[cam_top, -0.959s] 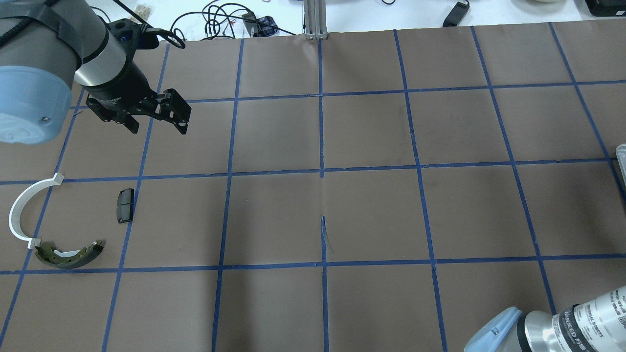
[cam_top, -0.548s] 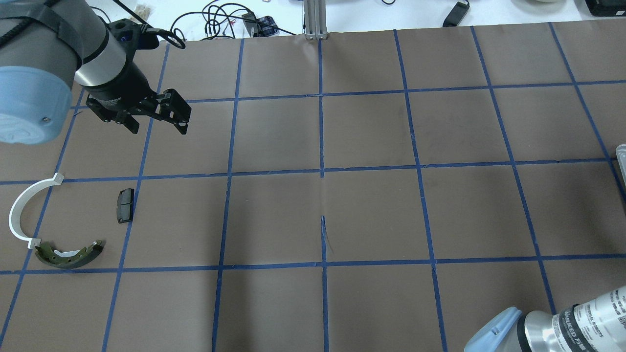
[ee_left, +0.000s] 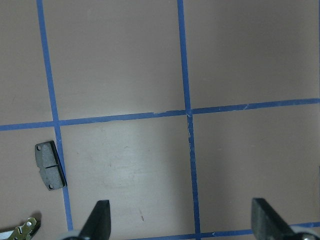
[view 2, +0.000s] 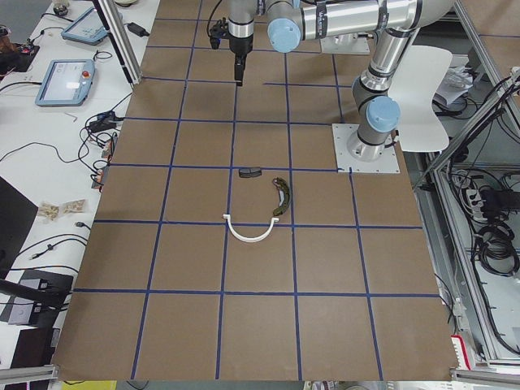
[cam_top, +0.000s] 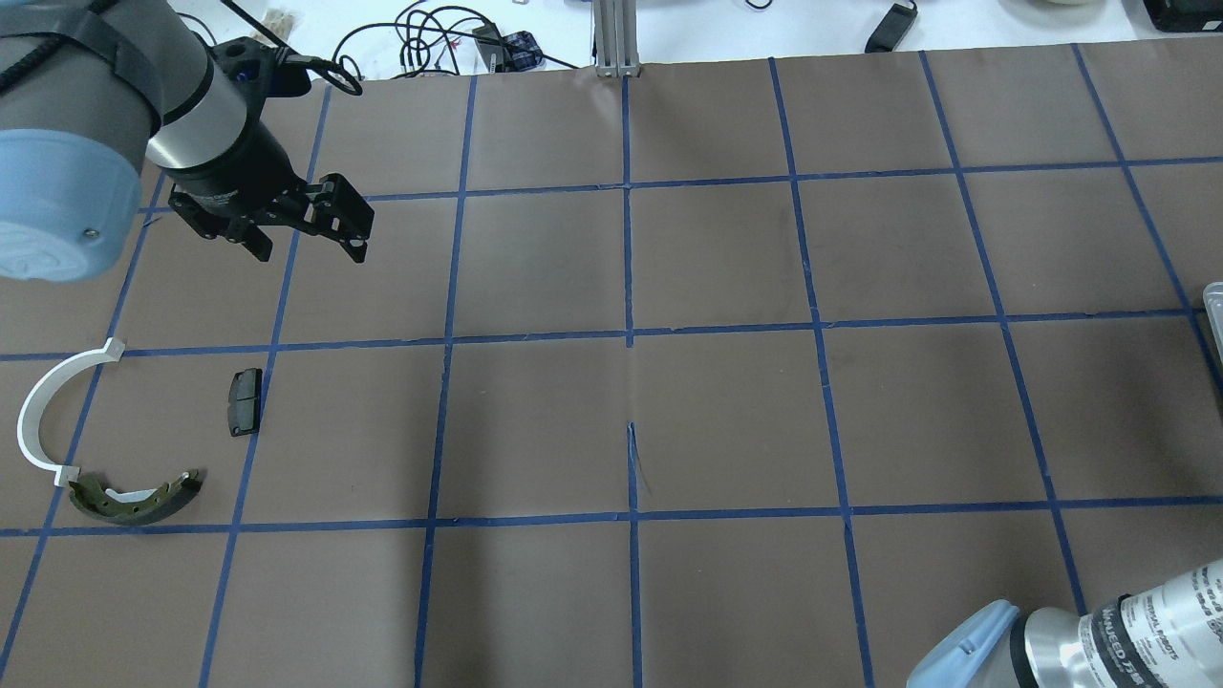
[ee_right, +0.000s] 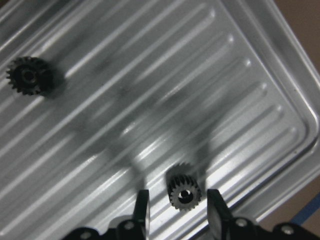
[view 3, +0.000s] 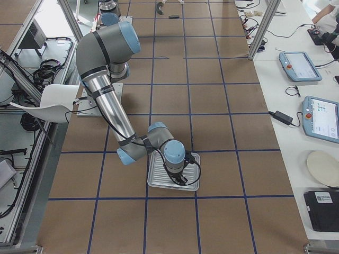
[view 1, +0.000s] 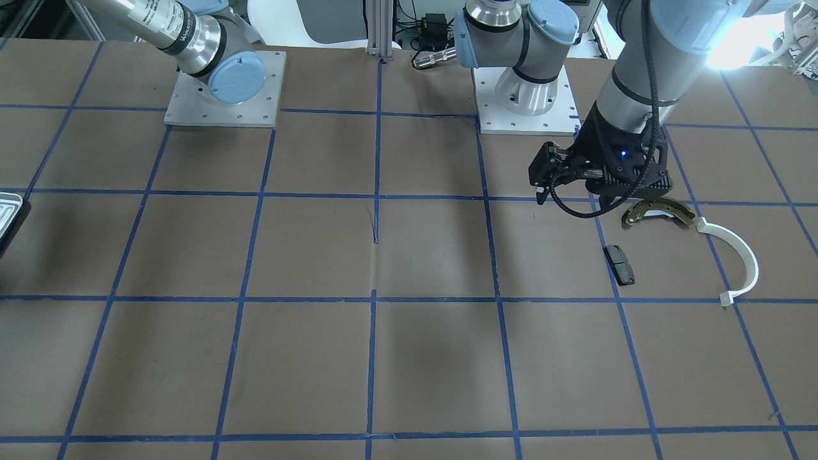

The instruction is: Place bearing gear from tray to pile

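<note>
While the right gripper [ee_right: 177, 215] is hanging low over the shallow silvery ridged metal tray [ee_right: 280, 55], its two dark fingers [ee_right: 142, 207] are standing apart at the bottom middle of the right wrist view. A small black toothed bearing gear [ee_right: 184, 192] is lying flat on the tray floor between them. A gap is showing on either side of it, so the claw is open and gripping nothing. A second black toothed gear [ee_right: 28, 76] is lying in the upper left of that same view, well apart from the first. The tray's rounded corner is curving round at the right edge.

Across the room, the left gripper [cam_top: 308, 244] is hovering in the upper left of the overhead view. Its fingers are spread wide and holding nothing. It is hanging above the brown paper-covered table [cam_top: 726, 420], which is crossed by blue tape lines [cam_top: 629, 268].

The pile is lying below that gripper, in the lower left of the same view. A small black rectangular pad [cam_top: 245, 401] is resting beside a tape line. A white plastic half-ring [cam_top: 38, 411] is arching at the far left edge. A curved brass-and-grey brake shoe [cam_top: 134, 499] is lying just beside the ring's lower end. The pad is sitting apart from both.
</note>
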Available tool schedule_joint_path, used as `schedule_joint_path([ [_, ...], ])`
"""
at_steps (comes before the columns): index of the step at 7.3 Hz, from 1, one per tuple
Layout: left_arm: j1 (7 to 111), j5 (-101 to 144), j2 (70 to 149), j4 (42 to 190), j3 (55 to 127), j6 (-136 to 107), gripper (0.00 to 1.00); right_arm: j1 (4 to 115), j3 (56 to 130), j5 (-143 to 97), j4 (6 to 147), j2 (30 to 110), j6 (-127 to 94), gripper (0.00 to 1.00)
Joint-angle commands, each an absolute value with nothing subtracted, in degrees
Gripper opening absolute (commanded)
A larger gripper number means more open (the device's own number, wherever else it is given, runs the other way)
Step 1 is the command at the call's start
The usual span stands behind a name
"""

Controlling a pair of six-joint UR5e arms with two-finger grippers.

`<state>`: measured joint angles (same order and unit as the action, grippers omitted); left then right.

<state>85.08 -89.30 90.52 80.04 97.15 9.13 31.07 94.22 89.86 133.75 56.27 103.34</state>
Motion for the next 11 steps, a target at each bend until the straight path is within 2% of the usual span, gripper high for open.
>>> schedule_joint_path([
  [1,85.1,-89.3,90.4,80.1,97.1,9.1,1.00,31.1,94.3,89.6,133.8,56.0,103.2,0.50],
  [2,85.1,-89.3,90.5,80.1,97.1,9.1,1.00,31.1,94.2,89.6,133.9,56.2,103.2,0.48],
  [4,85.1,-89.3,90.4,80.0,97.0,9.3,1.00,31.1,94.3,90.0,133.7,56.1,103.4,0.16],
  [5,85.1,-89.3,90.5,79.8,97.0,9.3,1.00,31.1,94.3,90.2,133.6,56.1,103.9,0.08],
  [6,85.1,-89.3,90.5,79.2,97.1,9.2,1.00,31.1,94.2,90.3,133.4,56.5,103.3,0.05],
  [9,85.1,-89.3,91.0,79.1,97.1,9.2,1.00,35.1,96.0,88.1,128.1,63.8,98.4,0.02],
  [11,85.1,-89.3,91.0,79.1,97.1,9.2,1.00,46.8,105.8,87.5,128.0,72.6,82.8,0.02],
])
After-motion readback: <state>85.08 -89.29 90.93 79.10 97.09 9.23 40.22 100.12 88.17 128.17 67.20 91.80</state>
